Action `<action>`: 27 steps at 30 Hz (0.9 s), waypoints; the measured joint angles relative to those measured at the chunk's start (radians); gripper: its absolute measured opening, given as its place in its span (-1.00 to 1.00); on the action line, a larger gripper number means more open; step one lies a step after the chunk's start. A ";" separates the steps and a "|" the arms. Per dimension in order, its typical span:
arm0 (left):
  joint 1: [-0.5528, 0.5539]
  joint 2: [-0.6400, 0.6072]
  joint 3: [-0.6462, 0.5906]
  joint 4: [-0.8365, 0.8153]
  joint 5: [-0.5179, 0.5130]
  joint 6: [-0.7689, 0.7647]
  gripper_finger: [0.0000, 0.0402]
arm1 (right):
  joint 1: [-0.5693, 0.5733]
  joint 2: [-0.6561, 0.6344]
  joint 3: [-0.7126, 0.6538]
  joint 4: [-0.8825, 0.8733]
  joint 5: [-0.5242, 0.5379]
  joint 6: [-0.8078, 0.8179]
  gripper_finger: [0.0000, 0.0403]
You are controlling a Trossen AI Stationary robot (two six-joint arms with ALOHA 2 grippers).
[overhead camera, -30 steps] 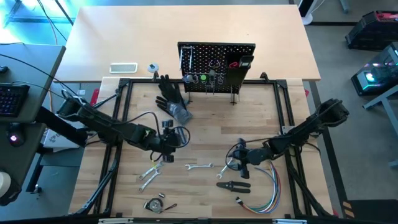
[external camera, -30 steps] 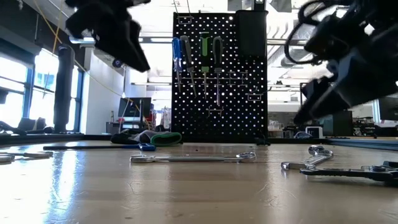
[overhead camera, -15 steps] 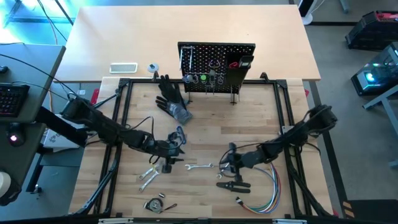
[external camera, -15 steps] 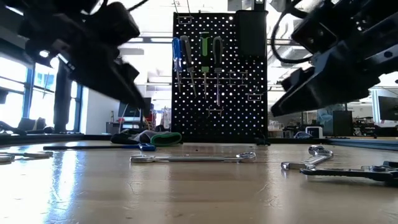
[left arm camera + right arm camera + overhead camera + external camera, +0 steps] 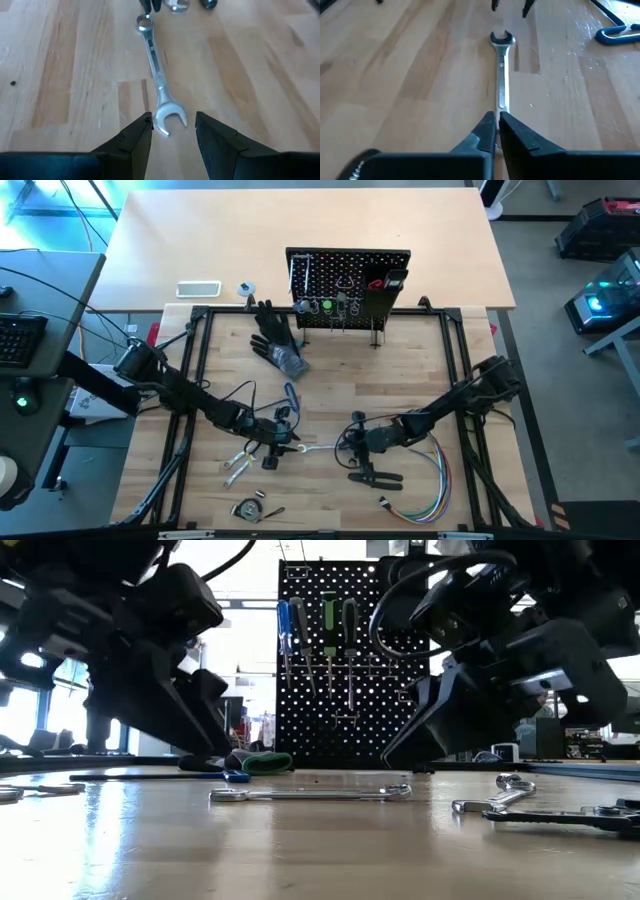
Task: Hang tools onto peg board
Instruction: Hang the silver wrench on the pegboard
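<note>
A silver wrench (image 5: 318, 446) lies flat on the table between my two grippers. My left gripper (image 5: 172, 125) is open, and its fingers stand on either side of the wrench's open end (image 5: 170, 119) without touching it. My right gripper (image 5: 497, 127) is shut and points slantwise down at the wrench's ring end (image 5: 144, 22). The peg board (image 5: 348, 285) stands upright at the table's far side with several tools (image 5: 325, 630) hanging on it. My right gripper has its shut fingertips (image 5: 490, 125) over the ring end of the wrench, coming slantwise from the table's right, in line with the shaft (image 5: 502, 85). The fingers hide that end, so I cannot tell whether they touch it. The wrench lies flat.
More wrenches (image 5: 240, 460) lie left of the left gripper. Black pliers (image 5: 375, 476) and a bundle of coloured wires (image 5: 425, 490) lie near the right arm. A black glove (image 5: 275, 335) and a blue-handled hex key (image 5: 290, 395) lie toward the peg board.
My left gripper has come down toward the table's near edge, tipping downward, to the wrench's open end. My right gripper has moved toward the table's left, sunk a little, and shut at the wrench's other end. The wrench has stayed in place.
</note>
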 joint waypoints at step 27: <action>0.004 0.104 0.001 0.160 -0.012 0.022 -0.27 | -0.048 -0.003 0.001 -0.121 -0.067 0.034 -1.00</action>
